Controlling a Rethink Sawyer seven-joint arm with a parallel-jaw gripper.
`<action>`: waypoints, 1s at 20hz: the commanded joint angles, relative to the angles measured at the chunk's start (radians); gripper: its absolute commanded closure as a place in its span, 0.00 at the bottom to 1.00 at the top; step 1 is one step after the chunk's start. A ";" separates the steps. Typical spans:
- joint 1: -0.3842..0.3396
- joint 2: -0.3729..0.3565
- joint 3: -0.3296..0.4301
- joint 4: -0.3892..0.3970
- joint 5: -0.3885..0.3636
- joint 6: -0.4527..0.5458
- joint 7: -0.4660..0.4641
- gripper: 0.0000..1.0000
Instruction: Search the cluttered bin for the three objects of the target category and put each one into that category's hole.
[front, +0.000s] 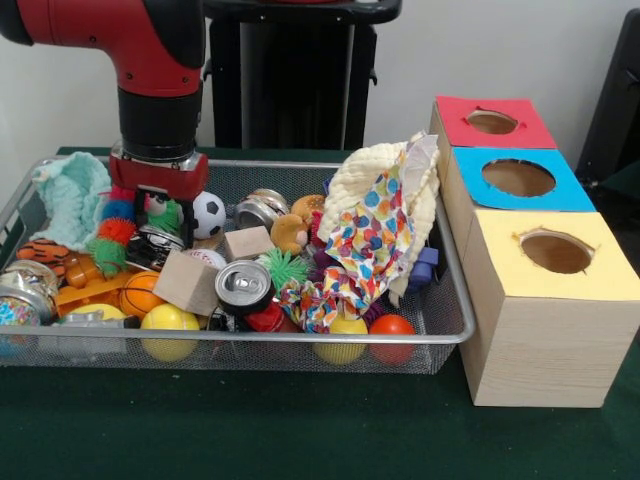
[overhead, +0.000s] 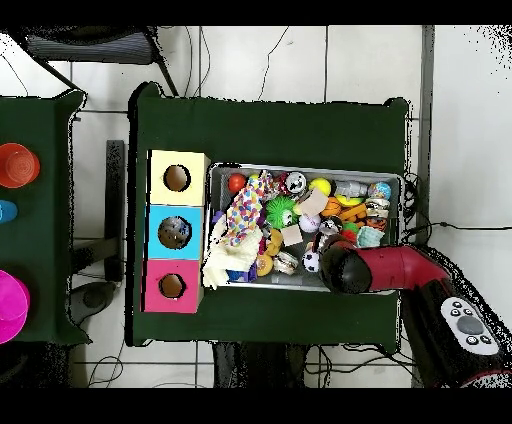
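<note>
While the hole (front: 492, 122) lay at the row's far end in the front view, cut round through the red top of a pale wooden box, the gripper (front: 160, 205) was seen low toward the opposite end of the bin (front: 455, 335). Most of the length of the bin, along its long axis, was thus judged to lie between gripper and hole, with the blue (front: 520, 178) and yellow (front: 557, 252) holes nearer the camera. The bin, of silver wire mesh with a rounded rim, was set on the green desk (front: 300, 430) just beside the boxes. It was packed with smooth balls (front: 169, 320), a soccer ball (front: 208, 214), shiny cans (front: 243, 285), a wooden block (front: 187, 282), a spiky green toy (front: 285, 266), and soft cloths (front: 385, 215). The gripper was open among the clutter.
</note>
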 joint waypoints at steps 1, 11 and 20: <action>0.012 -0.018 -0.015 -0.160 -0.055 -0.129 0.034 0.00; 0.028 -0.012 -0.036 -0.192 -0.060 -0.146 0.040 0.00; 0.031 -0.034 -0.041 -0.213 -0.062 -0.111 0.002 0.00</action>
